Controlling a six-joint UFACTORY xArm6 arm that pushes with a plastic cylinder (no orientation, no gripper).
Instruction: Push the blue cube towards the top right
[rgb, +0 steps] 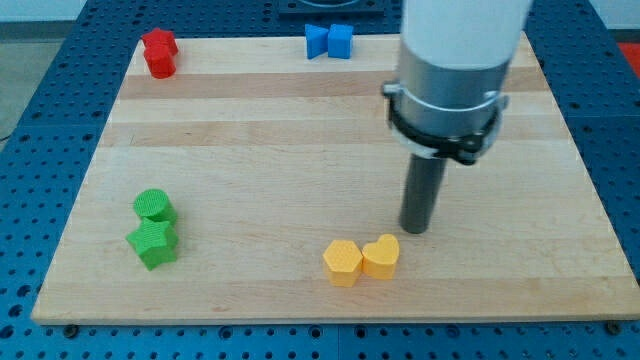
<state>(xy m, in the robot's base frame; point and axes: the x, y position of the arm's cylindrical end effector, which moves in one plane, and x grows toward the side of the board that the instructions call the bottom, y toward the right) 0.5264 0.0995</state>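
My tip (415, 229) carries no hand and holds nothing. The blue cube (341, 41) sits at the surface (300, 150) top edge, touching another blue block (317, 41). Risk: a misaligned push drives both off.

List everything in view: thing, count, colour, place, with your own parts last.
blue cube: one, blue, top edge of the board, right of the pair
blue block: one, blue, shape unclear, touching the cube's left side
red blocks: red, top left corner, apparently two close together, shapes unclear
green cylinder: one, green, lower left
green star: one, green, just below the cylinder, touching it
yellow blocks: two, yellow, side by side at the bottom centre; right one looks heart-shaped
board: one, pale wood, on a blue perforated base
my tip: one dark rod, just above and right of the yellow pair, far below the blue cube
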